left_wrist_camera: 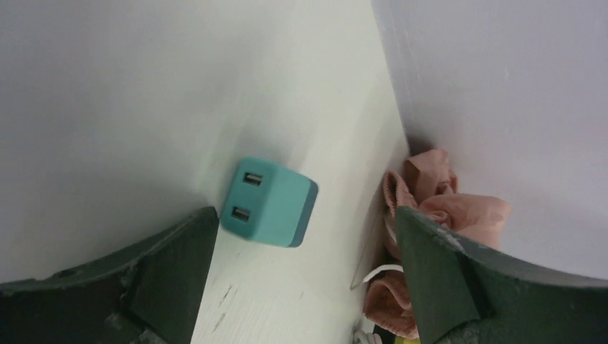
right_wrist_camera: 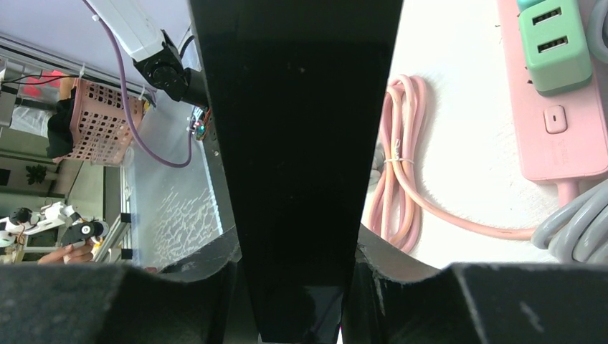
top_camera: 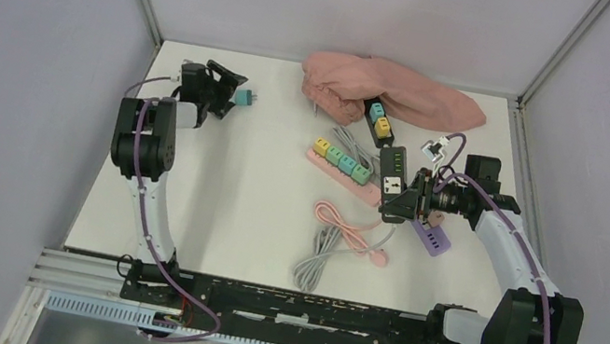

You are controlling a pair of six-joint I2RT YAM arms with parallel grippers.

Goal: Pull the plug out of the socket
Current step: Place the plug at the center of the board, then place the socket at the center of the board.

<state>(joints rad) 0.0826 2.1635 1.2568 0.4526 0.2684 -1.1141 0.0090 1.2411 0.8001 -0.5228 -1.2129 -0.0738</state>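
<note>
My right gripper [top_camera: 408,197] is shut on a black socket strip [top_camera: 393,180] and holds it at the table's right middle. In the right wrist view the black strip [right_wrist_camera: 297,129] fills the space between my fingers [right_wrist_camera: 197,276]. A teal plug [top_camera: 243,97] with two USB ports lies loose on the table at the far left. My left gripper [top_camera: 220,84] is open just left of it. In the left wrist view the teal plug [left_wrist_camera: 271,203] lies just ahead of my open fingertips [left_wrist_camera: 188,247], close to the left one and untouched.
A pink power strip [top_camera: 335,170] holds several coloured plugs, with its pink cable [top_camera: 349,225] and a grey cable [top_camera: 319,260] coiled in front. A second black strip [top_camera: 378,125] lies partly under a pink cloth [top_camera: 391,93]. A purple power strip lies by my right gripper.
</note>
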